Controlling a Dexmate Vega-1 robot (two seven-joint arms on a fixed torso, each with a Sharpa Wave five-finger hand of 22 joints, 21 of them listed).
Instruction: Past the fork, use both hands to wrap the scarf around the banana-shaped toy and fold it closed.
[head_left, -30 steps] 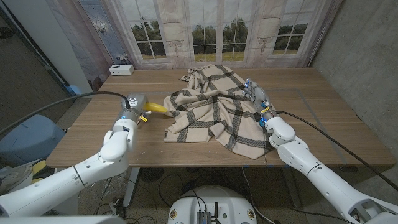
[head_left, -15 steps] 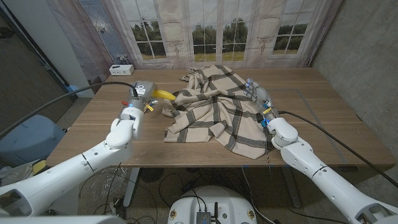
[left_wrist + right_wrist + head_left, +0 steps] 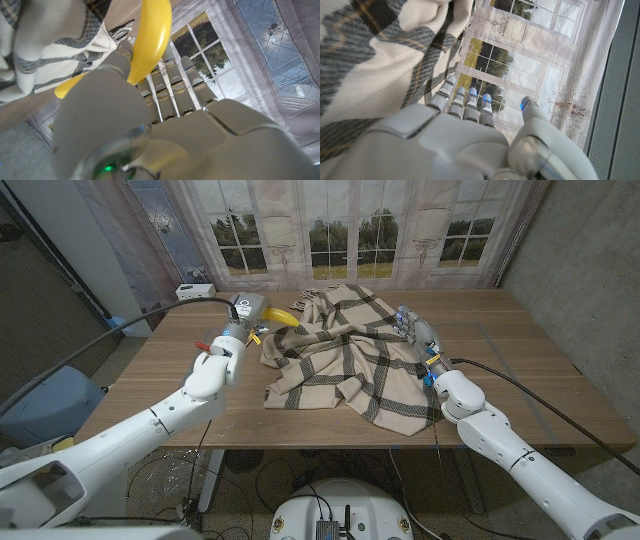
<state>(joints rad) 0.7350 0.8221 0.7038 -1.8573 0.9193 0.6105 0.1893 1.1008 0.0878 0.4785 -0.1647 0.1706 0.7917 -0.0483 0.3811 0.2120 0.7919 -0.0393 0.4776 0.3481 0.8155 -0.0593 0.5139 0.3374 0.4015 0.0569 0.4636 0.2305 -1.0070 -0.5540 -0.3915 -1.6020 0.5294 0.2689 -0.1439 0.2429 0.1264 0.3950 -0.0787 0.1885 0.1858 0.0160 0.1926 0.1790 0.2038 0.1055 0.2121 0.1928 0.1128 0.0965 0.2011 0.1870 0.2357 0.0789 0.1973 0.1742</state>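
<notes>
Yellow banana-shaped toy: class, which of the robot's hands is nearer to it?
Left. The left hand grips the yellow banana-shaped toy at the checked scarf's far left edge; the right hand stands across the scarf, apart from the toy.

Head camera high, looking down over the desk toward the curtained windows, left wrist camera tight behind its fingers, right wrist camera tight behind its fingers, all three sharing the plaid scarf.
</notes>
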